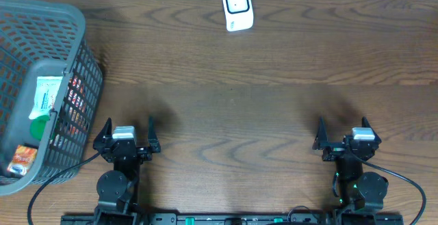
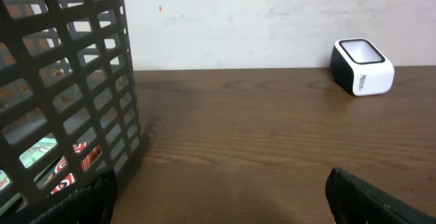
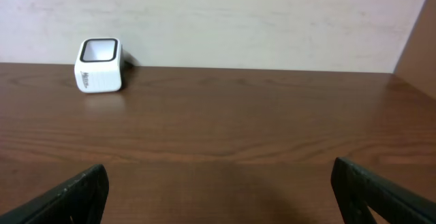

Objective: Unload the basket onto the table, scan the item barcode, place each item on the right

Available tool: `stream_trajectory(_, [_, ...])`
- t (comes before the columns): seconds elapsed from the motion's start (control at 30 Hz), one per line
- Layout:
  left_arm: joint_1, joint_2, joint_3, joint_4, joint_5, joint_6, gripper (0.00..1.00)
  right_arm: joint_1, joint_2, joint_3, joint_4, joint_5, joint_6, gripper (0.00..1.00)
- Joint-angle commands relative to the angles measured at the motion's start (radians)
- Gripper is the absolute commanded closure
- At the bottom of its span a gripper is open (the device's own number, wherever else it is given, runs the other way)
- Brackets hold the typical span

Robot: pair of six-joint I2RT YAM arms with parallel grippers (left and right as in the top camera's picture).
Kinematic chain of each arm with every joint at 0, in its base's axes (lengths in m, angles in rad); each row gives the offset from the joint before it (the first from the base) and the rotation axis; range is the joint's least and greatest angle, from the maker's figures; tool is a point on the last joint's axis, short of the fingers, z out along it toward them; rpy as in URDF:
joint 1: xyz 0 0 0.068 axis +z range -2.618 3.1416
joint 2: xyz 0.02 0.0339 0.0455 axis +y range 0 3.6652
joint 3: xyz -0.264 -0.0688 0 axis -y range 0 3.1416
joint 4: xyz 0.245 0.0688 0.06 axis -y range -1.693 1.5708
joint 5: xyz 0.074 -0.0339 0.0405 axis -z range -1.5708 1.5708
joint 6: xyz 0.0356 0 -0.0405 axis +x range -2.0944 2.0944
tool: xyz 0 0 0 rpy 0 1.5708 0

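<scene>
while spread wide, both jaws hold nothing.

Soft even light, perhaps slight blur

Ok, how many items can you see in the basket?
3: a white-and-green item farther from the robot, an orange packet nearer it, and a red-and-white pack showing through the basket's right wall. More may be hidden underneath.

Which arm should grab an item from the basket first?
Left. The left fingers stand open right beside the basket holding the items; the right fingers are open too, but across the table.
</scene>
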Motion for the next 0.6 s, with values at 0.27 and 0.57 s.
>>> stream_trajectory(0.27, [0.004,-0.004,-0.023,-0.032,0.001,0.013,0.02,-0.009,-0.002,-0.004,-0.001,0.010,0.017,0.01])
stream_trajectory(0.57, [0.004,-0.003,-0.023,0.008,0.204,-0.016,0.02,-0.009,-0.002,-0.004,-0.001,0.010,0.017,0.01])
